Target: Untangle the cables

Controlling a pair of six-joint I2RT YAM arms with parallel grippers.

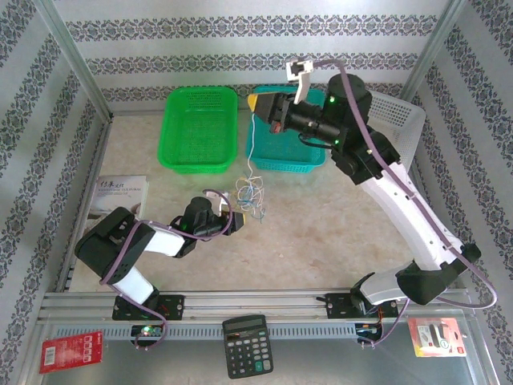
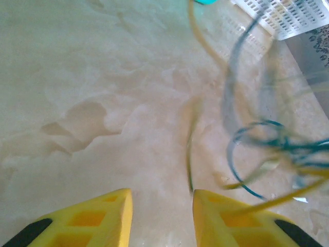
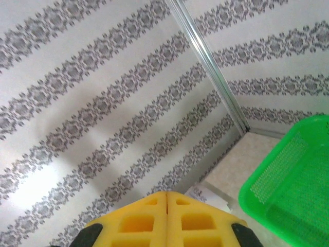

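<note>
The cables (image 1: 250,196) lay in a loose tangle of pale yellow, whitish and blue loops on the counter (image 1: 337,224), just off the near right corner of the green basket (image 1: 164,144). The left end effector (image 1: 240,220) sat low on the counter, on the arms' side of that same corner and just beside the tangle. In its wrist view the left end effector (image 2: 162,198) was partly open, a clear gap between its yellow fingers (image 2: 113,211). Blue and yellow cables (image 2: 257,154) curled close by, one yellowish strand running into the gap, not pinched. The right end effector (image 1: 255,104) hung raised just right of the green basket's far right corner. Its fingers (image 3: 144,221) were pressed fully together, and a thin pale strand rose from the tangle to its tip, apparently gripped there.
</note>
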